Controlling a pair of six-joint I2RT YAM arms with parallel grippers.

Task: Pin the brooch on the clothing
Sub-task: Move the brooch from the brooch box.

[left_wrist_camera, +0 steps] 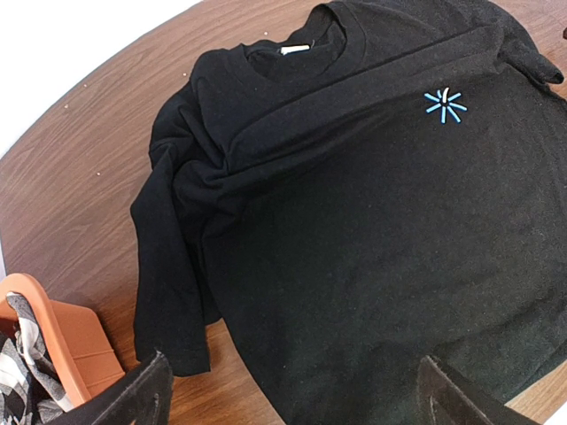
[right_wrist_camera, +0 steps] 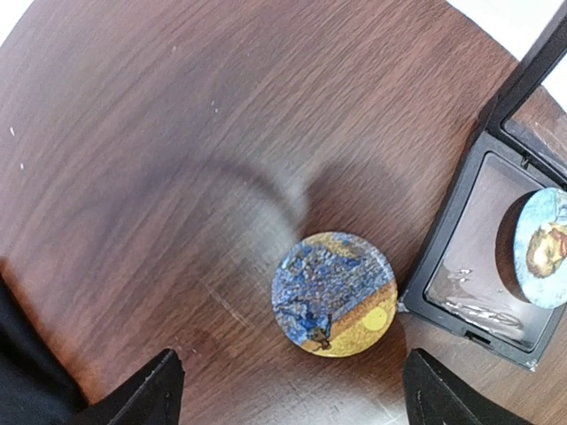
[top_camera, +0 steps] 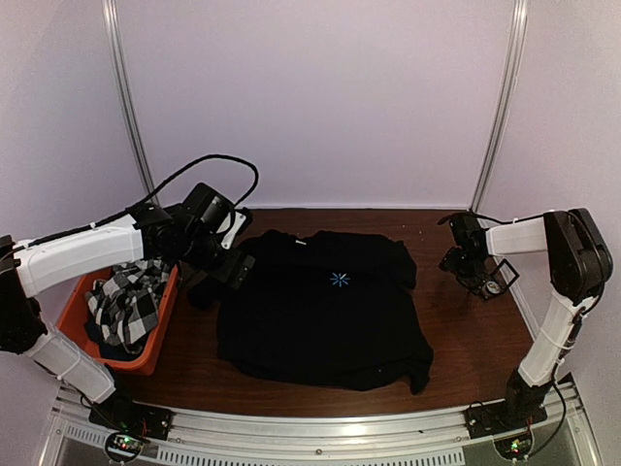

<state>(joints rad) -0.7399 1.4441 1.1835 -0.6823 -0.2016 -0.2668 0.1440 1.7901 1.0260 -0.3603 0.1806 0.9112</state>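
The clothing, a black T-shirt (top_camera: 325, 320) with a small blue starburst print (top_camera: 339, 280), lies spread on the brown table. In the left wrist view the T-shirt (left_wrist_camera: 372, 230) fills most of the frame, and my left gripper (left_wrist_camera: 292, 394) hangs open above its left side, near the sleeve. The brooch (right_wrist_camera: 334, 294), a round blue-and-yellow painted disc, lies flat on the wood. Above it my right gripper (right_wrist_camera: 292, 390) stands open, with a finger on either side and nothing held. In the top view the right gripper (top_camera: 473, 267) covers the brooch.
An open black display case (right_wrist_camera: 478, 257) lies just right of the brooch and holds a second round disc (right_wrist_camera: 542, 248). At the left of the table stands an orange bin (top_camera: 155, 345) holding a black-and-white checked cloth (top_camera: 124, 301). White walls enclose the table.
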